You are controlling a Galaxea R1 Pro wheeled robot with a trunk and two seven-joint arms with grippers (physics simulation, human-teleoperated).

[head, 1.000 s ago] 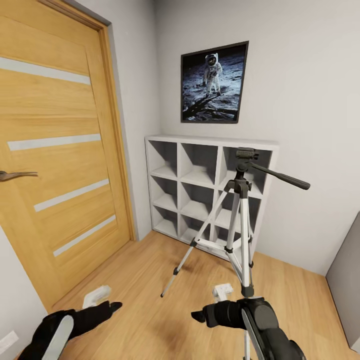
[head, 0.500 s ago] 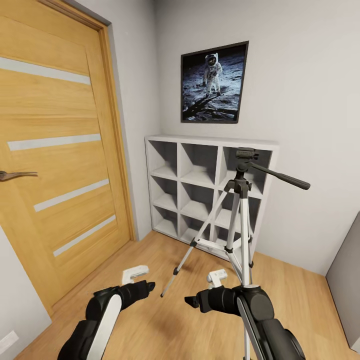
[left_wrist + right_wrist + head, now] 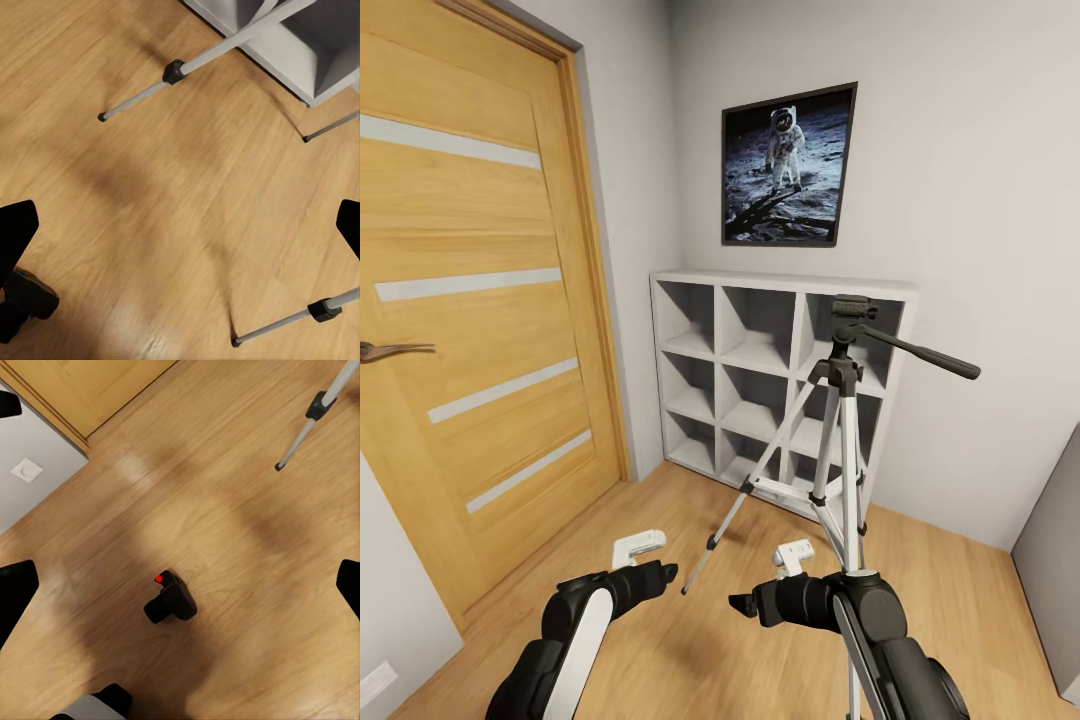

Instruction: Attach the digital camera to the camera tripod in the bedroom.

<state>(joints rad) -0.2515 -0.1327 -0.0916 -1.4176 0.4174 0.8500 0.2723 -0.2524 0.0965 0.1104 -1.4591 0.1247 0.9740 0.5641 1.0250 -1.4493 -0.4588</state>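
Observation:
The digital camera [image 3: 171, 601], small and black with a red button on top, lies on the wood floor below my right gripper [image 3: 180, 585], which hangs open above it without touching. The camera tripod [image 3: 842, 400] stands upright before the white cube shelf [image 3: 780, 283], silver legs spread and black pan handle pointing right. In the head view my left gripper [image 3: 660, 575] and right gripper [image 3: 745, 605] both hover low in front of the tripod. The left gripper [image 3: 180, 225] is open over bare floor between tripod legs [image 3: 172, 71]. A dark boxy shape [image 3: 26, 300] sits at that picture's edge.
A wooden door [image 3: 470, 320] with pale stripes closes the left side. An astronaut picture [image 3: 788, 165] hangs above the shelf. A grey panel [image 3: 1050, 590] stands at the far right. A wall socket [image 3: 28, 470] sits low beside the door frame.
My left arm has swung up and to the right from the lower left corner and now sits beside the right gripper. The right gripper has shifted slightly left. The tripod has not moved.

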